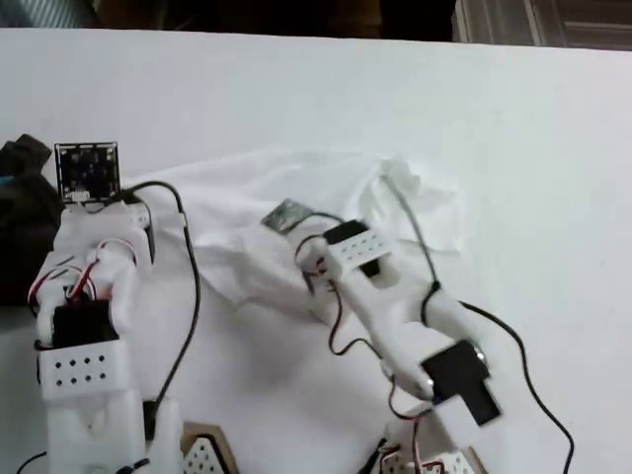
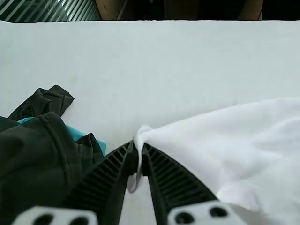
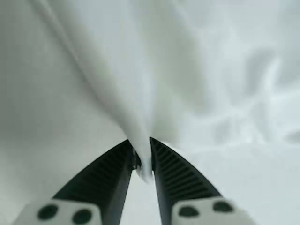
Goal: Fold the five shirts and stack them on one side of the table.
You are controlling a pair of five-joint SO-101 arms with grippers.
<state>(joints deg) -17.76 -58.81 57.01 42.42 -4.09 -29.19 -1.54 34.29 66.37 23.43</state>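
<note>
the white shirt (image 1: 259, 193) lies left to right across mid-frame in the high view; the left gripper (image 2: 139, 157) clamps its left corner, the right gripper (image 3: 142, 160) a fold near its centre.

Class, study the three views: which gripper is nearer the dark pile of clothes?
Left. The left gripper, shut on a corner of the white shirt, sits right beside the dark pile. The right gripper pinches the same shirt farther along, away from the pile.
</note>
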